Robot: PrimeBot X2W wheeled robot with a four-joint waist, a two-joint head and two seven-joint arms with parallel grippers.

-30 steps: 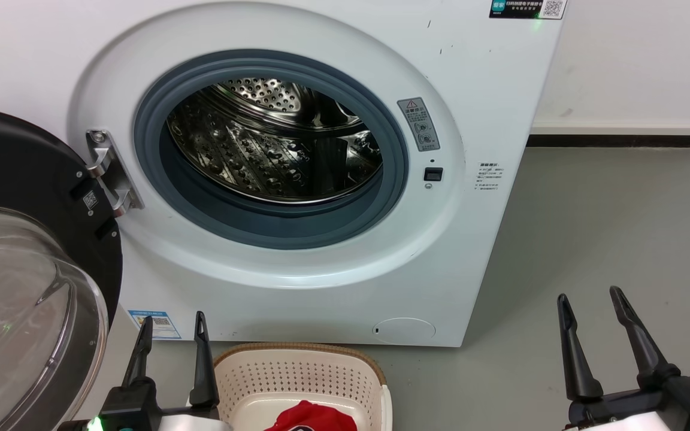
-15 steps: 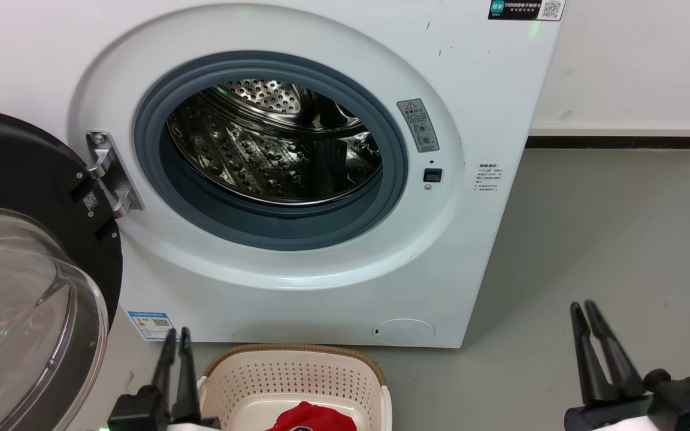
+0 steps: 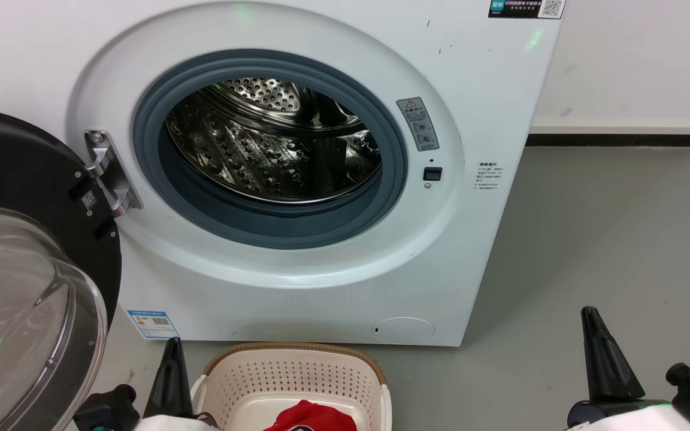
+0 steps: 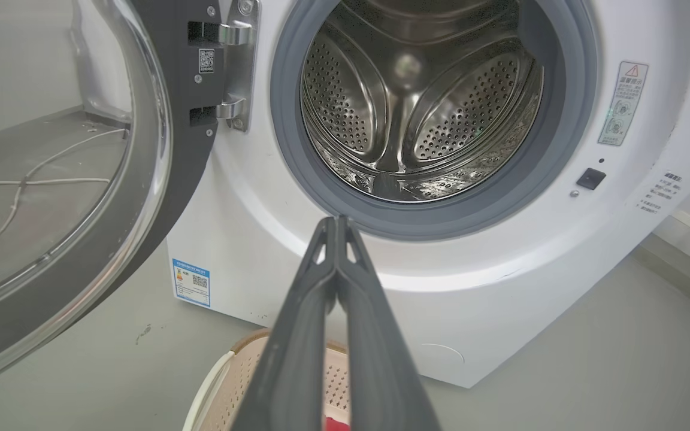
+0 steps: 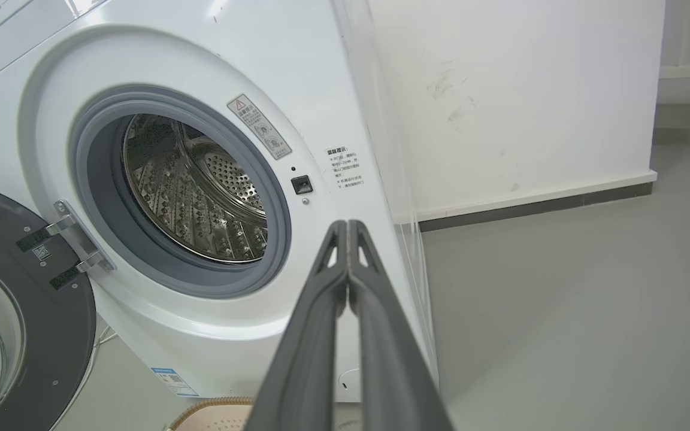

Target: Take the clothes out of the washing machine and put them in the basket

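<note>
The white washing machine [image 3: 489, 78] stands before me with its black-framed glass door [image 3: 27, 287] swung open to the left. Its steel drum [image 3: 273, 143] holds no fabric that I can see; the drum [image 4: 417, 114] looks bare from the left wrist too. The cream basket [image 3: 297, 371] sits on the floor below the porthole, with red clothes [image 3: 309, 417] lying in it at the bottom edge. My left gripper [image 3: 171, 347] is shut beside the basket's left rim, its tips [image 4: 337, 222] pressed together. My right gripper [image 3: 590, 317] is shut over bare floor at the lower right.
Grey floor [image 3: 608, 239] stretches to the right of the machine up to a white wall with a dark skirting strip [image 3: 614, 141]. The open door takes up the space at the left. A thin cable [image 4: 33, 179] lies on the floor behind the door glass.
Both grippers went from open to shut and dropped lower in the head view. The red clothes and the basket stayed where they were.
</note>
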